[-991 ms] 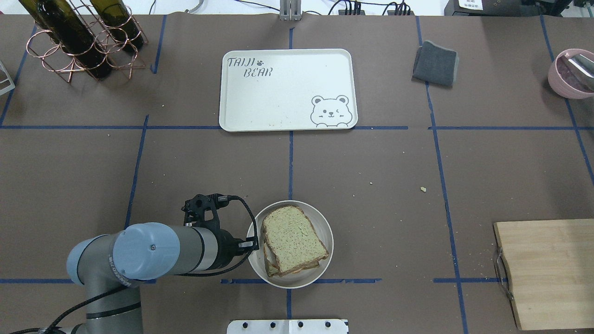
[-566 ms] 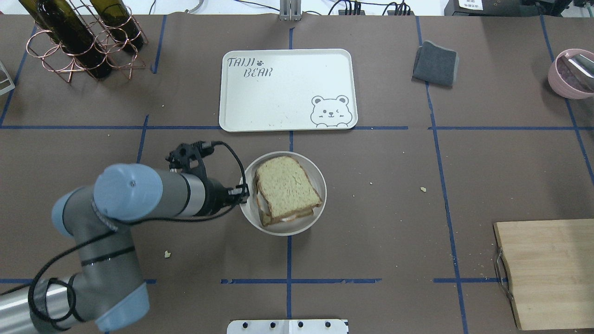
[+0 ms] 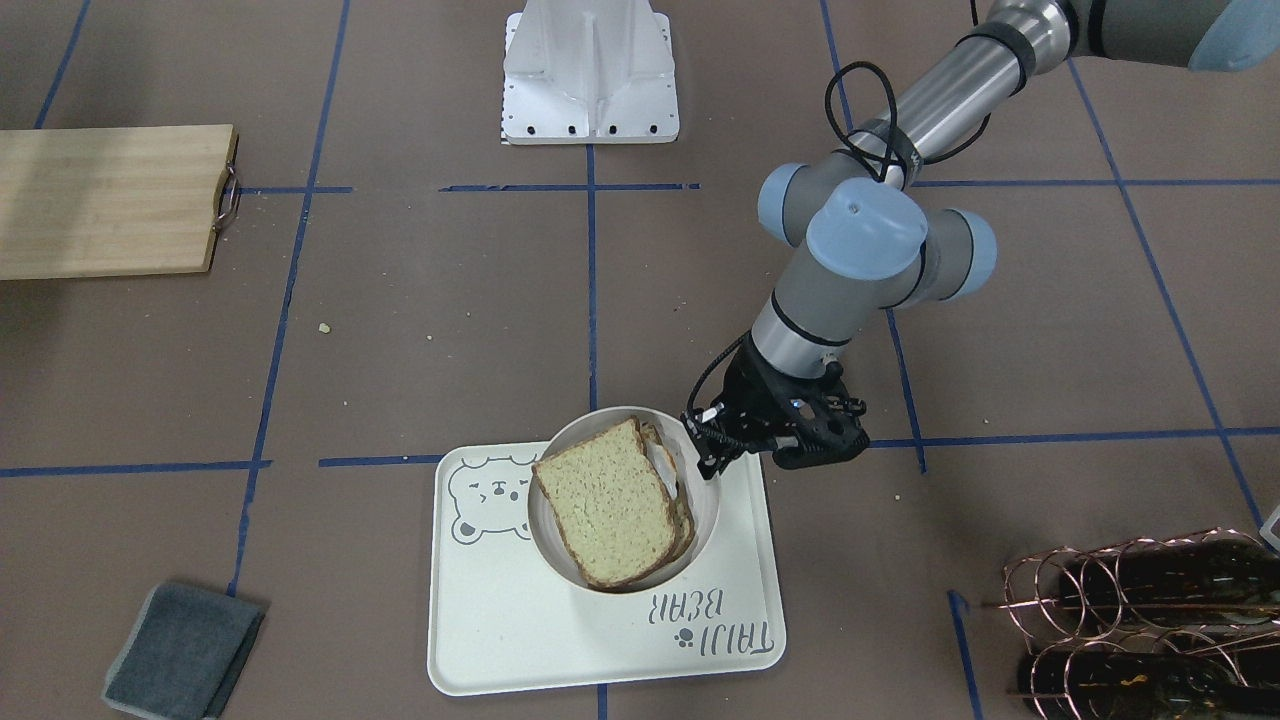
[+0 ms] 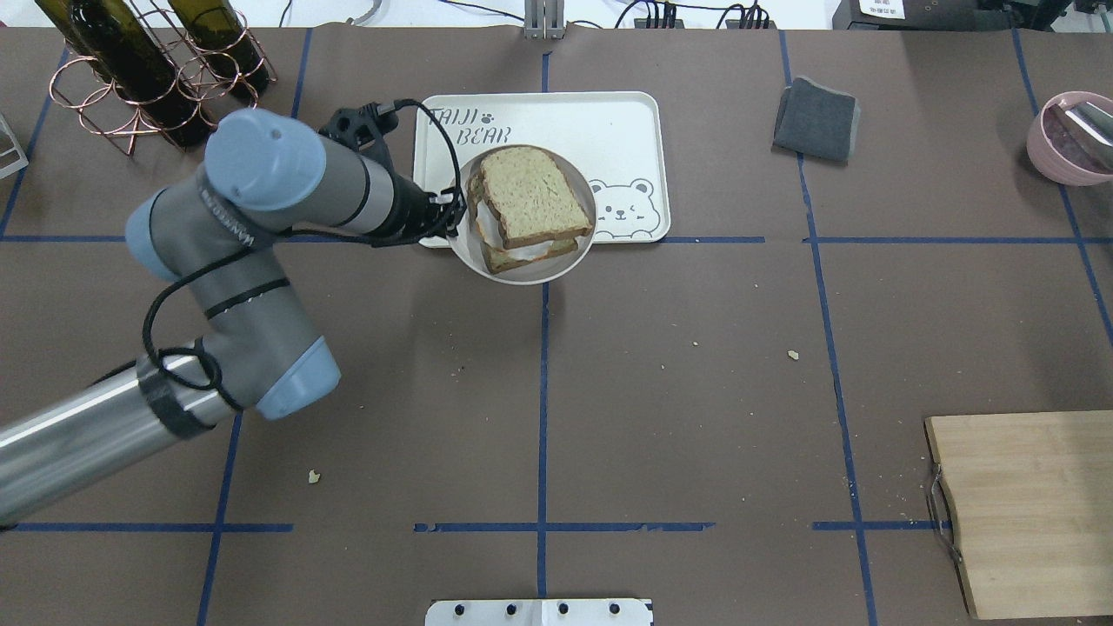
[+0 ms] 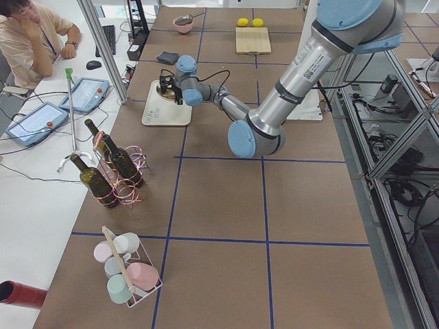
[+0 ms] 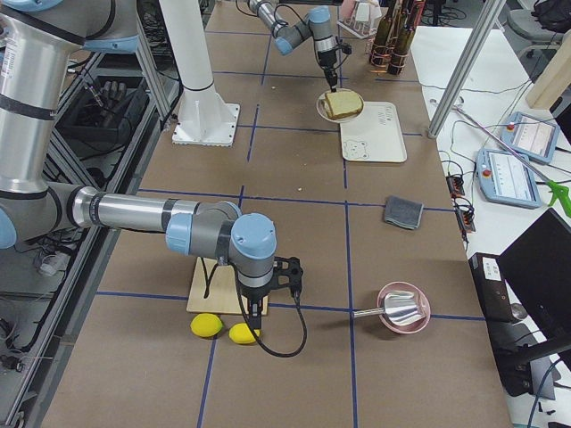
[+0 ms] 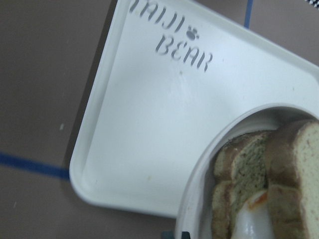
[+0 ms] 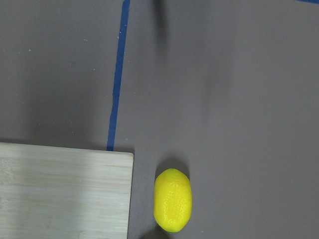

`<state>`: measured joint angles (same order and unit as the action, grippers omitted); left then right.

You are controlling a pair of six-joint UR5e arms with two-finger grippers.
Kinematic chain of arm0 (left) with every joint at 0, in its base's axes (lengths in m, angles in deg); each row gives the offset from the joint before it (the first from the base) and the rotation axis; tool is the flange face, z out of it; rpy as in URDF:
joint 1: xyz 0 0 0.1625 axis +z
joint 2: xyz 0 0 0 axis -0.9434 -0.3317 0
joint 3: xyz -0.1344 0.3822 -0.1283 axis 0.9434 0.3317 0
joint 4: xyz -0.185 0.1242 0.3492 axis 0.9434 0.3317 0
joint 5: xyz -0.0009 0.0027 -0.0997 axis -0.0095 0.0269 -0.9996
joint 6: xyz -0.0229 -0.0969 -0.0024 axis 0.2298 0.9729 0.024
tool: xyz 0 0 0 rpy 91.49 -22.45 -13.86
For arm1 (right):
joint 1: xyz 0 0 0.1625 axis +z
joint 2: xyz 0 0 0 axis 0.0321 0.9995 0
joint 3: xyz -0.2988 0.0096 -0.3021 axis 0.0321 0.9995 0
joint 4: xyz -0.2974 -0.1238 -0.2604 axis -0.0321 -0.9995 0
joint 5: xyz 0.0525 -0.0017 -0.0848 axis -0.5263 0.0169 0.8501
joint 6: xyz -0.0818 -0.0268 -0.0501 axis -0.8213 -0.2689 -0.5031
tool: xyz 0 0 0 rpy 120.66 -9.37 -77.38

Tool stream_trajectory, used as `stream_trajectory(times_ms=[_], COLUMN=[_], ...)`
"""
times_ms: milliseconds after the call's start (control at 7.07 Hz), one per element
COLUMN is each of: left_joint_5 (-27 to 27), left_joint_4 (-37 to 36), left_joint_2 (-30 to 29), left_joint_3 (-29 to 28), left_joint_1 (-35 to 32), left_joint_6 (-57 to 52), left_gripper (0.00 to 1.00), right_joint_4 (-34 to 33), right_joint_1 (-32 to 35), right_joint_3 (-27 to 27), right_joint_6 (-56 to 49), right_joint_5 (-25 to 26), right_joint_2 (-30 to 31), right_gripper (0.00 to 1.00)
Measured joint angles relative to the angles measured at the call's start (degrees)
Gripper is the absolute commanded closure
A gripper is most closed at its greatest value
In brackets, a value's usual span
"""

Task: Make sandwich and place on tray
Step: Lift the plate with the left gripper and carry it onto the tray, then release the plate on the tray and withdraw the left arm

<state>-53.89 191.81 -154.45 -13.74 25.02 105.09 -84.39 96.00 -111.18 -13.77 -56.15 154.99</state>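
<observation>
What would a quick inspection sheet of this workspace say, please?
Surface: brown table, blue tape grid, scattered crumbs.
Job's things: sandwich on plate, held over the tray.
Clutter: grey cloth, cutting board, bottle rack, pink bowl, lemons.
Grippers: left gripper shut on plate rim; right gripper above lemons, state unclear.
Cables: black cable looping off left wrist.
Surroundings: seated operator at the side desk.

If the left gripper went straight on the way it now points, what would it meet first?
The left gripper, shut on the rim of the plate, points down. Beneath it lies the tray, near its robot-side edge, so the plate would probably meet the tray first; height is unclear.
</observation>
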Motion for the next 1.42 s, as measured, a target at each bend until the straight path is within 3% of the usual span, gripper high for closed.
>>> stream_trajectory(times_ms=[142,283,425,708,849,1132,1415], left_joint_5=[0.27,1.21,2.19,3.08,3.1,0.46,-3.65], left_joint_4=[3.69,5.54,6.35,6.77,6.39,-0.93,-12.67], left_joint_2=[-3.85,-6.04,-6.88,-6.28,-4.19,3.95,17.04], left_joint_3=[-7.91,-12.36,-14.13,-12.91,-9.48,5.09,25.22], left_joint_1=[-0.6,-0.36,0.5,1.5,1.24,-0.7,-4.32], left_joint_6=[-0.44,-0.62,-2.44,-8.57,-10.09,-14.32,-26.88], left_gripper=[0.84,0.33,0.0,0.0,0.0,0.0,0.0], right_joint_4=[0.0,0.0,0.0,-0.02,-0.04,-0.02,-0.02], right_joint_1=[0.16,0.25,0.31,0.36,0.35,0.37,0.4], right_joint_3=[0.0,-0.01,-0.01,0.04,0.05,0.0,0.17], right_joint_6=[0.0,0.0,0.0,0.0,0.0,0.0,0.0], right_joint_5=[-0.05,-0.11,-0.17,-0.21,-0.24,-0.2,-0.06], right_joint_2=[0.02,0.08,0.13,0.2,0.33,0.66,0.9], right_gripper=[0.0,0.0,0.0,0.0,0.0,0.0,0.0])
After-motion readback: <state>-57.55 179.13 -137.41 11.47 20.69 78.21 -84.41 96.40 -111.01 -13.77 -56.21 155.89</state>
